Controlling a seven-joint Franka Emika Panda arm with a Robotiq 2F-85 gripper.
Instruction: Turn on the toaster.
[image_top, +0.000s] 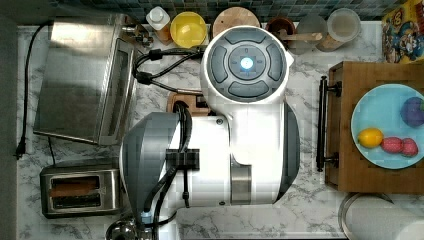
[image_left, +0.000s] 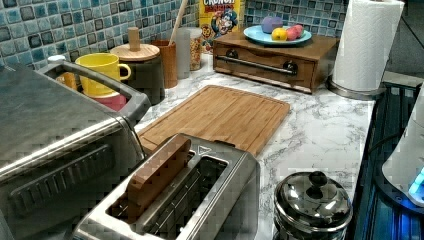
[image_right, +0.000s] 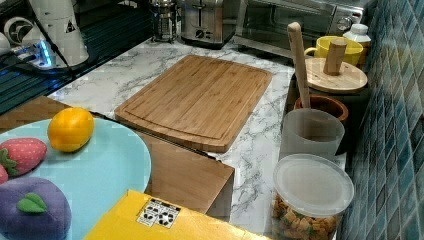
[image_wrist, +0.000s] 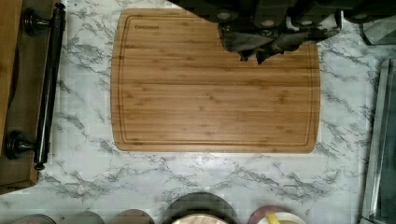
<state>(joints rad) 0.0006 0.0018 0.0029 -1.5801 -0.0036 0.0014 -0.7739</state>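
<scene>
Toaster (image_top: 80, 192): set at a surface corner beside the toaster oven (image_top: 82, 80), bread (image_left: 157, 175) standing raised in one slot, so not yet switched on.
Hand (image_wrist: 261, 44): held above the cutting board (image_wrist: 215, 93), well apart from the toaster; it is almost closed.

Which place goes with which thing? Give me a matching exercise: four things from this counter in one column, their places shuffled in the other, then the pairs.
Things:
1. bread slice
2. lemon
3. cutting board
4. wooden lid

Places:
A. flat on the marble counter
B. on the light blue plate
C. standing in a slot of the toaster
D. on top of a dark canister

Pairs: 1-C, 2-B, 3-A, 4-D
</scene>
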